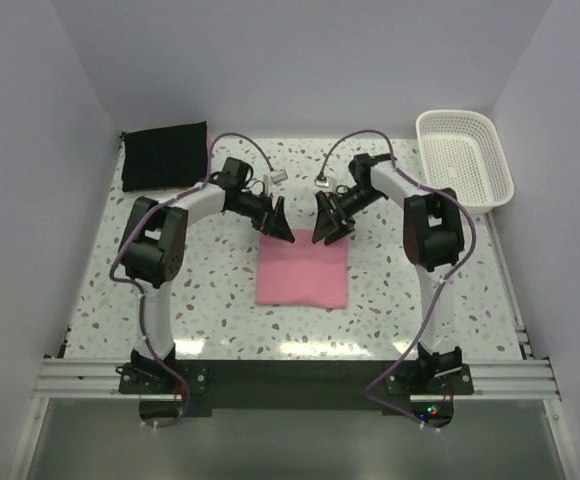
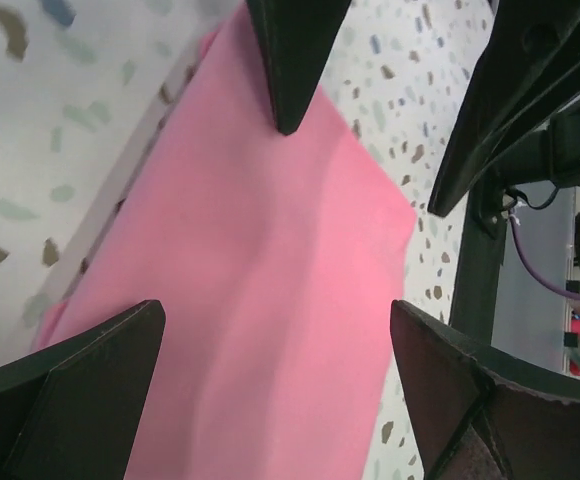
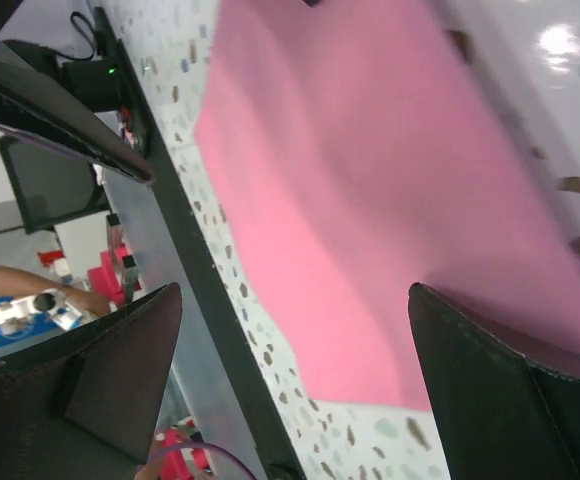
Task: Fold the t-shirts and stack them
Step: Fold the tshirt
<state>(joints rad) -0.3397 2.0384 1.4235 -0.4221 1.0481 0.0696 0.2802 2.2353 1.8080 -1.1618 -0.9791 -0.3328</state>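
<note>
Both pairs of jaws spread, we hover over the folded pink t-shirt (image 1: pixel 302 273), likely to stack it on the black t-shirt (image 1: pixel 165 155) upper left.

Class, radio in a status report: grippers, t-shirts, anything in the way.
Both open: left gripper, right gripper, at far edge of pink t-shirt. Pink folded, unstacked; black t-shirt folded far left. White basket far right, out of the way.
</note>
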